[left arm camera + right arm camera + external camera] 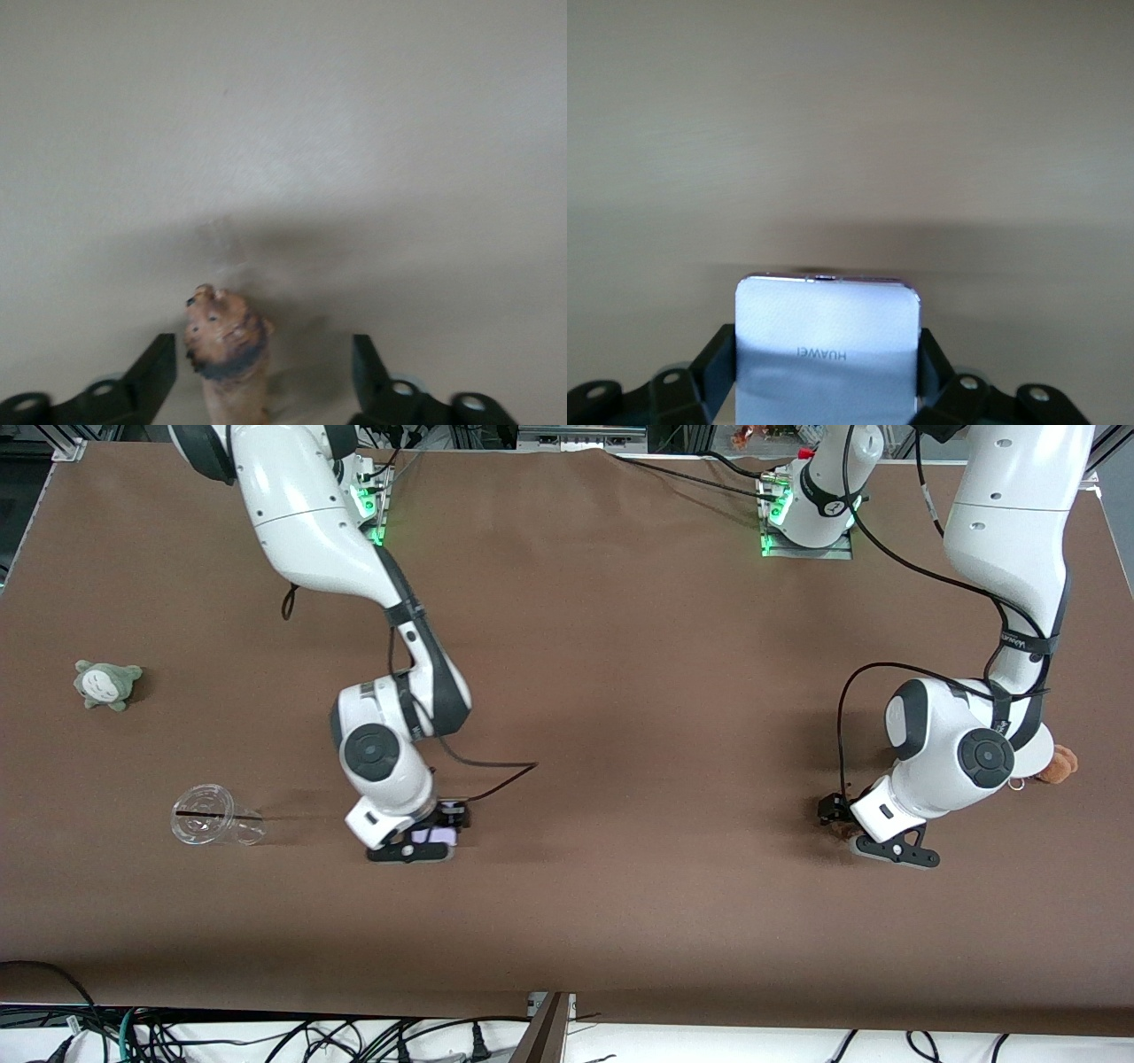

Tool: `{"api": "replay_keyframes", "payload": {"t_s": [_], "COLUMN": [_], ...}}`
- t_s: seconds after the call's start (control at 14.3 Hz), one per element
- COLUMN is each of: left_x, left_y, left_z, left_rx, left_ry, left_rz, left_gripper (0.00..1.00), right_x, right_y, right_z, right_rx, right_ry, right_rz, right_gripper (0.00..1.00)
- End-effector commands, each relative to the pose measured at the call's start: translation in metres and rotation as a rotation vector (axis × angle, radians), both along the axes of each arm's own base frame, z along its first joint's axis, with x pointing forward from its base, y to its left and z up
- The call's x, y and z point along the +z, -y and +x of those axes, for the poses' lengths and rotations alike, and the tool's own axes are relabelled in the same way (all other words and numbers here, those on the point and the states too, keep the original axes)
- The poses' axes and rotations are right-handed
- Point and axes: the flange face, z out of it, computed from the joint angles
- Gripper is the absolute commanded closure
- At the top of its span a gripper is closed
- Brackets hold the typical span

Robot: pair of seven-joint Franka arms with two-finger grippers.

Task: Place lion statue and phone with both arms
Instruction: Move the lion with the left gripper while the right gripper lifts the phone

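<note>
The phone (826, 328), a pale lavender-white slab marked HUAWEI, sits between the fingers of my right gripper (826, 370), which is shut on its two long edges. In the front view that gripper (432, 836) is low at the table with the phone (438, 836) showing under it. The lion statue (227, 350), orange-brown with a darker mane, stands on the table between the fingers of my left gripper (264, 370), which is open around it with a gap on each side. In the front view the left gripper (836, 818) is down at the table and mostly hides the lion statue (840, 831).
A clear plastic cup (213, 825) stands upright beside the right gripper, toward the right arm's end. A grey-green plush toy (108, 684) lies farther from the front camera. A tan plush with a metal ring (1056, 765) sits partly hidden by the left arm.
</note>
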Motion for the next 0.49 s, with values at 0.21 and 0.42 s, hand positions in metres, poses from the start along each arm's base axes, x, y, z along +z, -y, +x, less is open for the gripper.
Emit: {"api": "replay_keyframes", "payload": {"t_s": [0.21, 0.42], "left_x": [0.053, 0.098], "left_y": [0.010, 0.006], "left_z": [0.004, 0.007], "left_rx": [-0.027, -0.037], "left_ry": [0.051, 0.104], "left_rz": [-0.018, -0.006], "left_gripper": [0.00, 0.00], "right_x": [0.002, -0.003], "right_y": [0.113, 0.149], "right_z": [0.024, 0.029], "right_rx": [0.090, 0.123], "right_ry": [-0.052, -0.067], "right_rz": [-0.065, -0.070], "right_gripper": [0.76, 0.76]}}
